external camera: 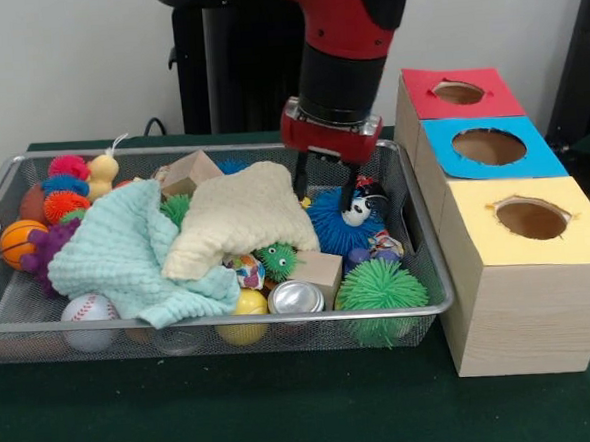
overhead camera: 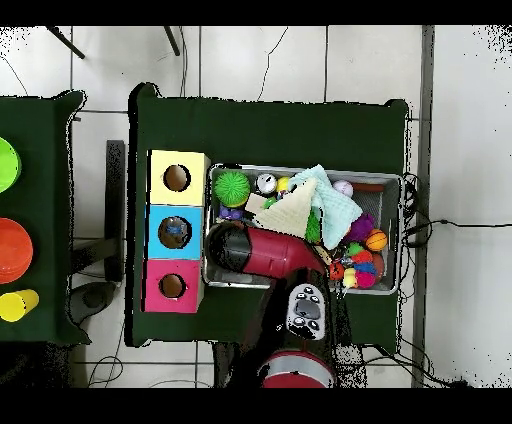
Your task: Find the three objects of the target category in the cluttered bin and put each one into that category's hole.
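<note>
1. One wire mesh bin (external camera: 3, 189) sits on the green table (external camera: 287, 412), and beside it stands one row of three wooden boxes, each with a round hole in its coloured top: red (external camera: 458, 93), blue (external camera: 489, 147) and yellow (external camera: 531, 219).
2. In the overhead view something dark lies inside the blue hole; what it is cannot be told. The red and yellow holes look empty.
3. Two cloths lie heaped in the bin: a mint-green cloth (external camera: 117, 254) and a cream cloth (external camera: 247, 216) partly over it.
4. Spiky rubber balls, counted in the front view: one large green (external camera: 379, 290), one large blue (external camera: 337, 224), one small blue, one small green with eyes (external camera: 276, 260), another small green partly under the cloths, one orange (external camera: 64, 205), one pink (external camera: 68, 167), one purple (external camera: 48, 246).
5. Other contents: one baseball (external camera: 88, 312), one small basketball (external camera: 20, 242), one yellow ball (external camera: 246, 306), one metal can (external camera: 296, 297), two wooden blocks (external camera: 190, 171) (external camera: 320, 270), one yellow duck (external camera: 102, 175), one small penguin figure (external camera: 360, 205).
6. The gripper (external camera: 325, 193) hangs over the large blue spiky ball, its two fingers spread apart and pinching nothing, one tip just beside the penguin.
</note>
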Action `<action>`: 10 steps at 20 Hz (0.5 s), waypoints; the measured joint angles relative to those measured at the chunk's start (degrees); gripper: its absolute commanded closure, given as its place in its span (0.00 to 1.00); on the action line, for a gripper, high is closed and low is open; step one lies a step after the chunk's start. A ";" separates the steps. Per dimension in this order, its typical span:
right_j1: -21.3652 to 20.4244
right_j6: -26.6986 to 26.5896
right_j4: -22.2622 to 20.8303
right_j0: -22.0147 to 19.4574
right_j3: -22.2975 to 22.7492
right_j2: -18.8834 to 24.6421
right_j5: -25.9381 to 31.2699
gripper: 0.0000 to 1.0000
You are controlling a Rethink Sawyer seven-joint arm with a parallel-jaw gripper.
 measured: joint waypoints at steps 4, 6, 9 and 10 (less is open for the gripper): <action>-0.16 0.00 -0.93 -3.58 1.25 0.35 -0.85 0.00; -0.17 0.00 -1.41 -4.52 1.51 0.36 -0.94 0.00; -0.17 0.00 -2.75 -6.22 2.13 0.35 -1.03 0.00; -0.17 0.00 -3.03 -6.37 2.27 0.35 -1.03 0.00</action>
